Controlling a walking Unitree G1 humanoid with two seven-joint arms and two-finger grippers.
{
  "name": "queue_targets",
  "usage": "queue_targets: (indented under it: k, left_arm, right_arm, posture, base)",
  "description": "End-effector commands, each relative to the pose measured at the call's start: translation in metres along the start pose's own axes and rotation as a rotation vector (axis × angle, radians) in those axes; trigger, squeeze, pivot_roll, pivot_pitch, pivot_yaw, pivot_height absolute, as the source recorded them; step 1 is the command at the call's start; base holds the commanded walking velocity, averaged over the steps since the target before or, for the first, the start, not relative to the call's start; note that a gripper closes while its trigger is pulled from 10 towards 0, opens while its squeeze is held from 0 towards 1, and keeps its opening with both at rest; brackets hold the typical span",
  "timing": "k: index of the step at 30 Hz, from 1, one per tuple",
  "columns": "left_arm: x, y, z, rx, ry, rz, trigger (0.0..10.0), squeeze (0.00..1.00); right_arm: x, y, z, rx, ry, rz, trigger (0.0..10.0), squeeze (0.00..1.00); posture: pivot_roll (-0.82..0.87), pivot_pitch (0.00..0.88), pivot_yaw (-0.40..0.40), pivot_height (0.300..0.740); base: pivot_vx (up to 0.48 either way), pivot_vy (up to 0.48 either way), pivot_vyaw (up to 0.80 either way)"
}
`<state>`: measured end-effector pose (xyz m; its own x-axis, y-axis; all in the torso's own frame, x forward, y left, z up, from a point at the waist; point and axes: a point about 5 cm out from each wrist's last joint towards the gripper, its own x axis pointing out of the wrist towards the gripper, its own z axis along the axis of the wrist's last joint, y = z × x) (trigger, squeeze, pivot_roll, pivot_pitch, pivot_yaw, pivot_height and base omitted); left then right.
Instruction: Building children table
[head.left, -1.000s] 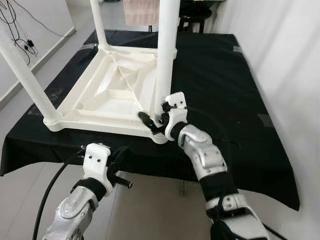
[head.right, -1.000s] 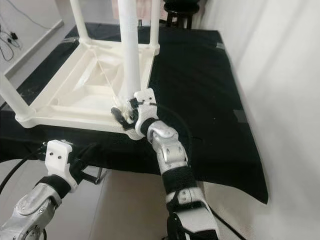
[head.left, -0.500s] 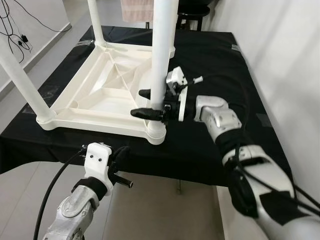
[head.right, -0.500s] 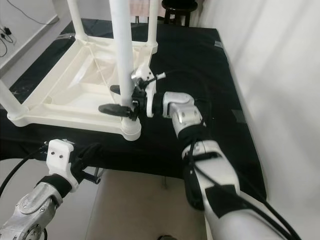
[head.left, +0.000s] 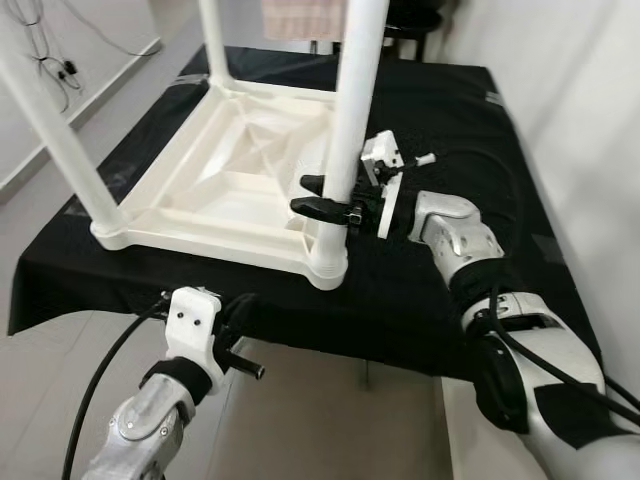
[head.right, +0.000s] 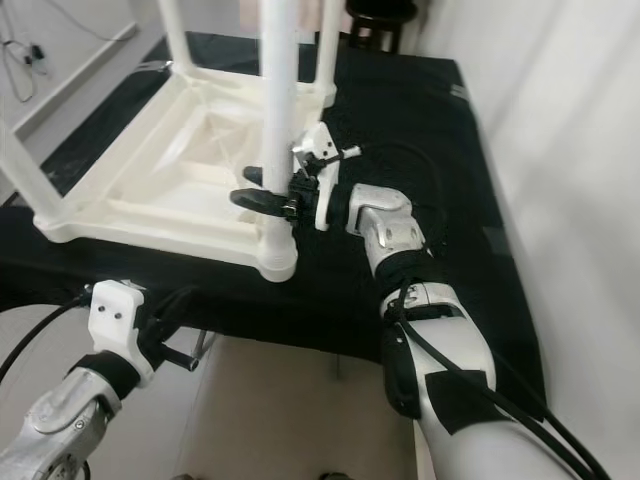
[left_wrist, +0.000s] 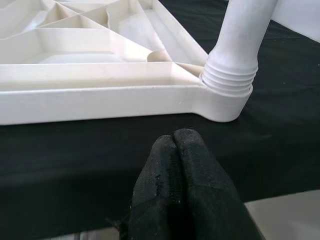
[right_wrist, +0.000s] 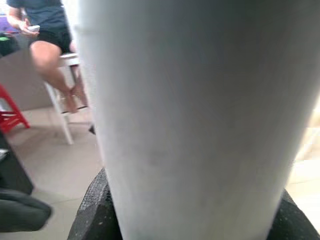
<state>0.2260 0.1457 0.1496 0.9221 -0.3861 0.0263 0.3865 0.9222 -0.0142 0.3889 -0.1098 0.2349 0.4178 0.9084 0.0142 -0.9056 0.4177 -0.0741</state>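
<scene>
The white children's table (head.left: 222, 190) lies upside down on a black-covered table (head.left: 455, 110), its legs pointing up. Its near right leg (head.left: 356, 90) stands in the corner socket (left_wrist: 227, 95), with the thread rings showing above the socket. My right gripper (head.left: 302, 195) reaches in from the right and is shut on this leg a little above the socket, one finger (head.left: 322, 207) in front and one behind. The right wrist view has the leg (right_wrist: 190, 115) pressed between both pads. My left gripper (left_wrist: 174, 142) is shut on nothing, low in front of the table edge.
The black cloth's front edge (head.left: 300, 335) hangs just beyond my left arm. A white wall (head.left: 580, 120) runs along the right side. Cables (head.left: 50, 65) hang down the wall at far left. A person (right_wrist: 45, 35) sits on a stool in the background.
My right arm swung from the near side to the right of the leg, and its fingers now clasp the leg higher up. The camera shifted slightly. The left arm stayed put.
</scene>
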Motion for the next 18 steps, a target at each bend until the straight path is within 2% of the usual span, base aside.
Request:
queue_targets:
  k: [1, 2, 3, 4, 5, 6, 7, 8, 9, 11, 12, 13, 14, 15, 18]
  left_arm:
    - [-0.004, 0.001, -0.001, -0.008, 0.012, -0.001, 10.0, 0.00]
    - [-0.005, 0.001, -0.001, -0.009, 0.013, -0.002, 10.0, 0.00]
    - [-0.005, 0.001, -0.001, -0.009, 0.013, -0.002, 10.0, 0.00]
    - [-0.005, 0.003, 0.000, -0.006, 0.015, -0.001, 10.0, 0.00]
    - [-0.005, 0.005, 0.000, -0.004, 0.016, -0.002, 10.0, 0.00]
    - [-0.005, 0.005, 0.000, -0.004, 0.016, -0.002, 10.0, 0.00]
    - [-0.004, 0.005, 0.000, -0.004, 0.017, -0.003, 10.0, 0.00]
    - [-0.003, 0.005, 0.000, 0.000, 0.021, -0.011, 10.0, 0.00]
    - [-0.003, 0.005, 0.000, 0.000, 0.021, -0.011, 10.0, 0.00]
    - [0.000, 0.005, -0.001, 0.002, 0.026, -0.018, 10.0, 0.00]
    - [0.000, 0.005, -0.001, 0.002, 0.026, -0.018, 10.0, 0.00]
    - [0.001, 0.006, -0.001, 0.000, 0.025, -0.017, 10.0, 0.00]
    - [0.002, 0.006, -0.001, -0.001, 0.022, -0.013, 10.0, 0.00]
    - [0.003, 0.006, -0.001, 0.001, 0.018, -0.007, 10.0, 0.00]
    - [0.003, 0.006, -0.001, 0.007, 0.015, 0.001, 10.0, 0.00]
  right_arm:
    - [-0.010, 0.000, -0.041, 0.101, 0.095, -0.313, 0.0, 0.00]
    - [-0.009, 0.004, -0.050, 0.118, 0.127, -0.432, 0.0, 0.00]
    - [-0.009, 0.004, -0.050, 0.118, 0.127, -0.432, 0.0, 0.00]
    - [0.001, 0.030, -0.069, 0.180, 0.190, -0.609, 0.0, 0.00]
    - [0.012, 0.059, -0.078, 0.230, 0.202, -0.689, 0.0, 0.00]
    - [0.012, 0.059, -0.078, 0.230, 0.202, -0.689, 0.0, 0.00]
    - [0.018, 0.076, -0.080, 0.265, 0.196, -0.733, 0.0, 0.00]
    - [0.027, 0.085, -0.079, 0.272, 0.177, -0.764, 0.0, 0.00]
    - [0.027, 0.085, -0.079, 0.272, 0.177, -0.764, 0.0, 0.00]
    - [0.046, 0.086, -0.075, 0.238, 0.152, -0.725, 0.0, 0.00]
    - [0.046, 0.086, -0.075, 0.238, 0.152, -0.725, 0.0, 0.00]
    - [0.062, 0.085, -0.073, 0.227, 0.139, -0.667, 0.0, 0.00]
    - [0.074, 0.083, -0.070, 0.211, 0.132, -0.609, 2.5, 0.00]
    - [0.086, 0.078, -0.064, 0.194, 0.125, -0.553, 10.0, 0.32]
    - [0.087, 0.075, -0.054, 0.212, 0.081, -0.530, 10.0, 0.32]
  posture:
    - [0.06, 0.196, -0.057, 0.740]
    - [0.06, 0.196, -0.057, 0.740]
    - [0.06, 0.196, -0.057, 0.740]
    - [0.04, 0.202, -0.037, 0.740]
    - [0.03, 0.202, -0.026, 0.740]
    - [0.03, 0.202, -0.026, 0.740]
    - [0.04, 0.202, -0.026, 0.740]
    - [0.04, 0.194, -0.022, 0.740]
    - [0.04, 0.194, -0.022, 0.740]
    - [0.04, 0.186, -0.021, 0.740]
    - [0.04, 0.186, -0.021, 0.740]
    - [0.05, 0.175, -0.033, 0.740]
    - [0.06, 0.172, -0.046, 0.740]
    - [0.07, 0.169, -0.050, 0.740]
    - [0.07, 0.165, -0.056, 0.740]
  base:
    - [0.000, 0.000, 0.00]
    - [0.000, 0.000, 0.00]
    - [0.000, 0.000, 0.00]
    - [0.000, 0.000, 0.00]
    - [0.000, 0.000, 0.00]
    - [0.000, 0.000, 0.00]
    - [0.000, 0.000, 0.00]
    - [0.000, 0.000, 0.00]
    - [0.000, 0.000, 0.00]
    - [0.000, 0.000, 0.00]
    - [0.000, 0.000, 0.00]
    - [0.000, 0.000, 0.00]
    - [0.000, 0.000, 0.00]
    - [0.000, 0.000, 0.00]
    - [0.000, 0.000, 0.00]
